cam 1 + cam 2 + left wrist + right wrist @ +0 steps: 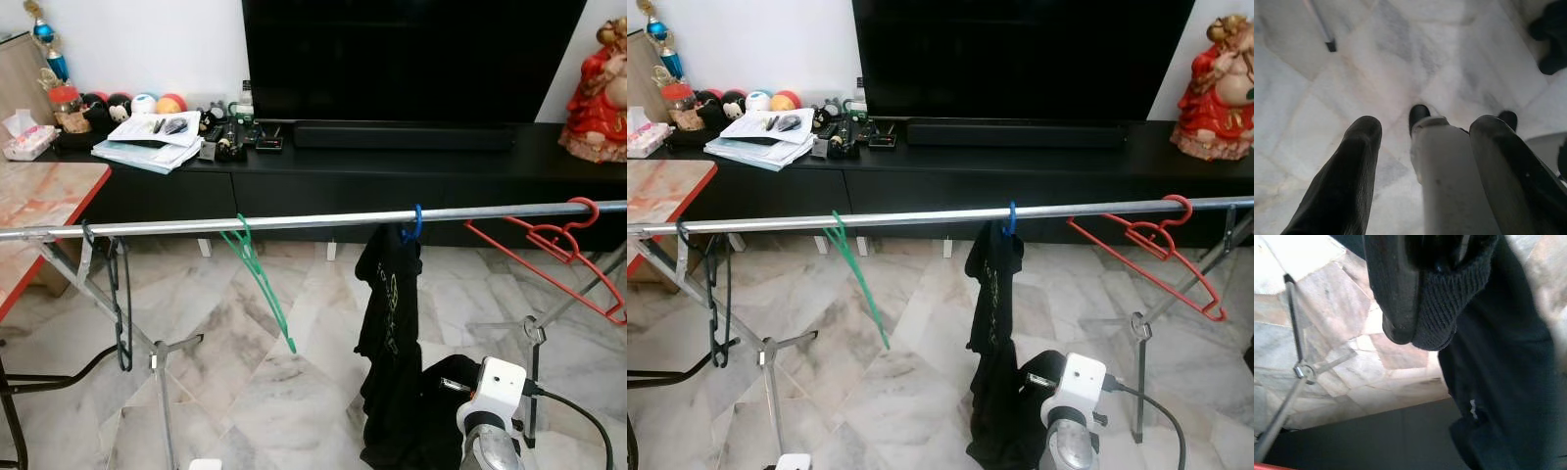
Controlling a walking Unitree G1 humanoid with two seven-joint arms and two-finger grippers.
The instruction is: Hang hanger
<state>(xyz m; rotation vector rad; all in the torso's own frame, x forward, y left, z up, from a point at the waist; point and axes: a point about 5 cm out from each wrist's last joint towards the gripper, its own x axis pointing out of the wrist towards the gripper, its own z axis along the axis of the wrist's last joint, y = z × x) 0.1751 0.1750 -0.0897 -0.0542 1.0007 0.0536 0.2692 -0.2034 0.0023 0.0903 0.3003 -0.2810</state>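
A silver rail (313, 220) runs across the view at chest height. A blue hanger (416, 223) hooked on it carries a black garment (389, 323) that droops to the floor. Also on the rail are a green hanger (260, 279), a red hanger (558, 245) and a black hanger (120, 304). My right arm (495, 392) sits low beside the garment's bottom. In the right wrist view my right gripper (1418, 335) is shut on the garment's black knitted cuff (1449, 298). My left gripper (1426, 125) hangs open over the marble floor.
Behind the rail stand a black TV console (392, 166), a large TV (411, 59), and a red figurine (600, 93). A red-edged table (49, 206) is at the left. The rack's metal legs (162, 362) splay over the marble floor at both ends.
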